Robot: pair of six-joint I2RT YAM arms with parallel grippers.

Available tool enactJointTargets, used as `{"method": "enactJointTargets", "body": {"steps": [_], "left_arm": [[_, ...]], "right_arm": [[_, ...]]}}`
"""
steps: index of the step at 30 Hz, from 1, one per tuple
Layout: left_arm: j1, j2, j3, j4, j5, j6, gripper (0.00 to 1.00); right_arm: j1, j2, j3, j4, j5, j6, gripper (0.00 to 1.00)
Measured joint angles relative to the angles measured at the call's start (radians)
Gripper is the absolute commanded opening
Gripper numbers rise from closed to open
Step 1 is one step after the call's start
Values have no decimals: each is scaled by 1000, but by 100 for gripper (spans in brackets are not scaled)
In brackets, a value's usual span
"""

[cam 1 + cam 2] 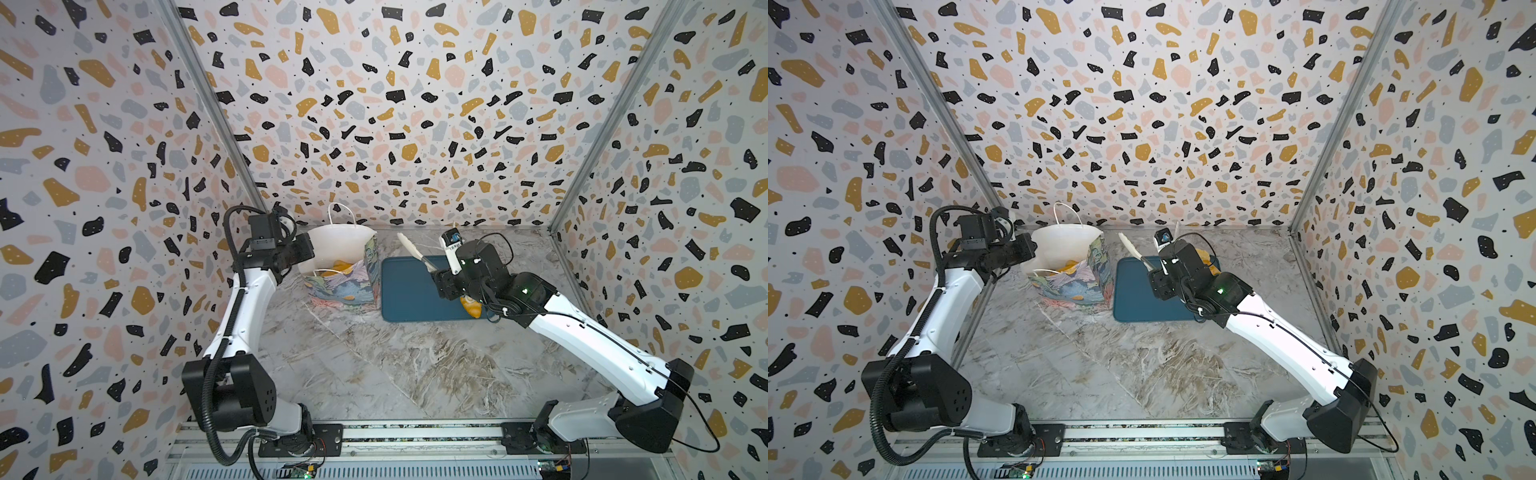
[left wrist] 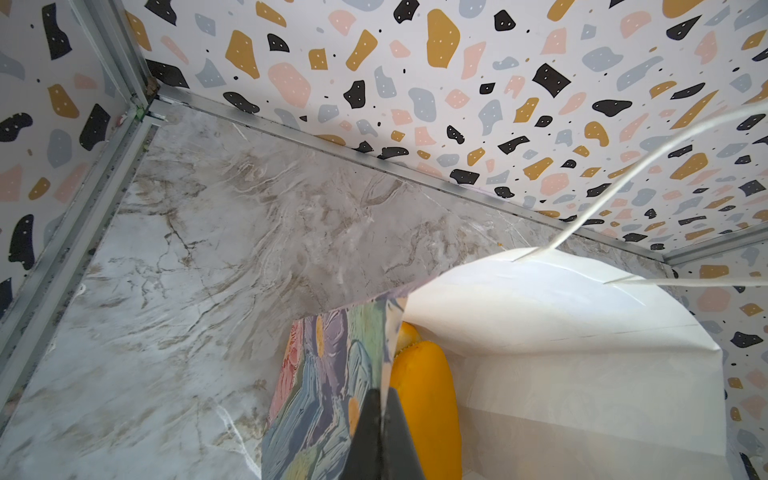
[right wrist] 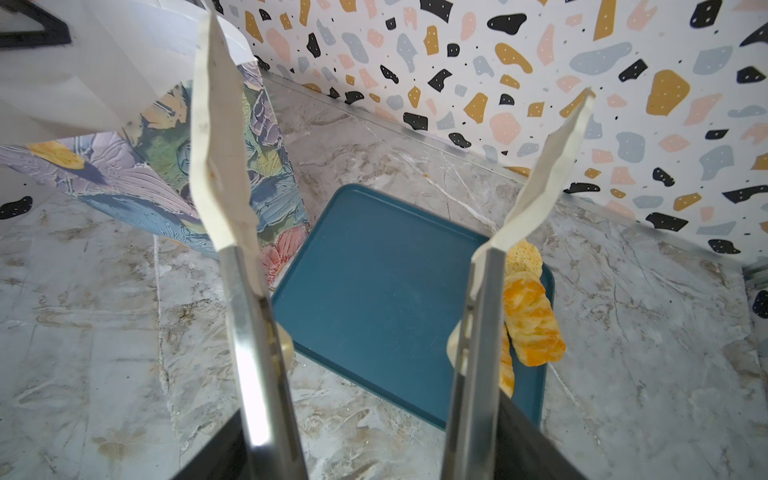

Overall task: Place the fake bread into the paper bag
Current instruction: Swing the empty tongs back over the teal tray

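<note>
The paper bag (image 1: pixel 340 286) (image 1: pixel 1071 286) stands upright at the back left of the table, mouth open, its inside white. My left gripper (image 1: pixel 309 253) (image 2: pixel 382 415) is shut on the bag's left rim, one finger inside and one outside. Golden fake bread (image 1: pixel 338 266) (image 2: pixel 428 399) lies in the bag. My right gripper (image 1: pixel 442 282) (image 3: pixel 374 436), part open, holds metal tongs (image 3: pixel 249 332), which hang above the tray, their white tips (image 3: pixel 216 145) spread with nothing between them. A striped roll (image 3: pixel 534 324) and a pale bun (image 3: pixel 525 257) lie at the tray's right end, partly hidden in both top views.
The flat dark-blue tray (image 1: pixel 407 291) (image 3: pixel 374 270) lies just right of the bag on the marble table (image 1: pixel 395 365). Patterned walls close in the back and both sides. The bag's white cord handle (image 1: pixel 343 214) sticks up behind the bag.
</note>
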Motion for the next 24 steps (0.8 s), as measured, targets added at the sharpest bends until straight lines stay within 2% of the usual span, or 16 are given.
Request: {"method": "enactJointTargets", "body": {"steps": [11,24], "left_arm": [[0,0,0,0,0,0,0],[0,0,0,0,0,0,0]], "right_arm": [[-50,-54,-109,8,-18,42,74],[-151,-185,-266,7,-34,93,74]]}}
